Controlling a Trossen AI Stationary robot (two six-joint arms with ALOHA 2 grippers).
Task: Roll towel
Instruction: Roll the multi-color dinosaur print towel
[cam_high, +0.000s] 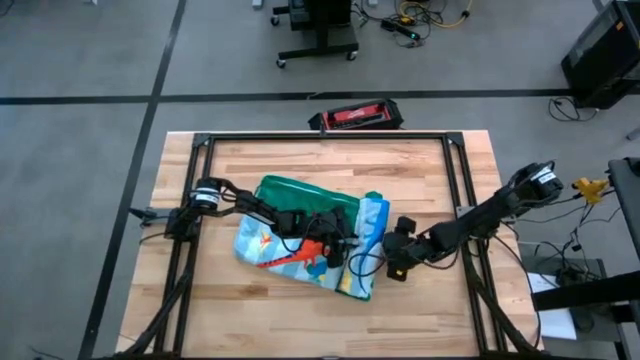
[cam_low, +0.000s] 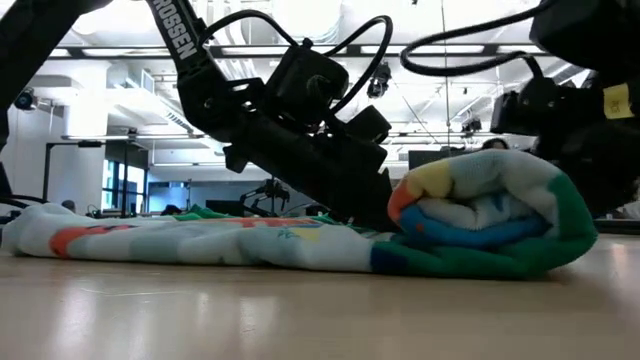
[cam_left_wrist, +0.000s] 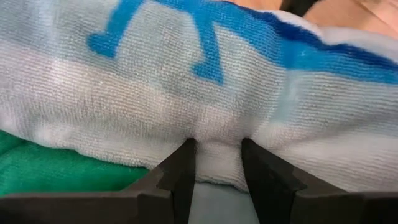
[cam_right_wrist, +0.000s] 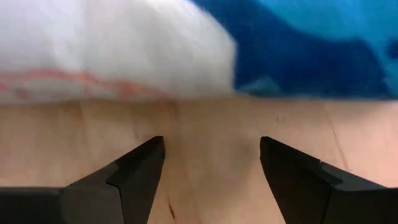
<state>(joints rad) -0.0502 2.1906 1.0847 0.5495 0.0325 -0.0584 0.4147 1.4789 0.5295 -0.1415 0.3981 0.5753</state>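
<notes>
A large hall with a grey floor and taped lines surrounds a pale wooden bench (cam_high: 300, 310), with a red and black case (cam_high: 357, 115) just past its far edge. The towel (cam_high: 300, 235) lies near the middle of the bench, part flat and part wound into a thick roll on the side nearer the right arm; the low view shows that roll as a fat coil with a green outer fold.

The left claw (cam_left_wrist: 217, 163) is set down on the towel beside the roll. Its two dark fingers (cam_left_wrist: 180, 171) are drawn in on a small pleat of pale cloth, which bulges up between them, so it has hold of the towel. The roll rises directly in front of this claw, and the flat part trails back under its arm.

The right claw (cam_right_wrist: 211, 168) sits low over bare wood just beside the roll, with the roll's edge straight ahead of it. Its fingers stand wide apart and nothing is between them.

The towel looks soft, thick and light. It will probably sag and give under pressure, and its looped pile should grip well and not slip. A pinch through a single layer seems likely to drag that layer loose, so the better hold is judged to be across the whole roll, or low at its edge where the layers stack.
</notes>
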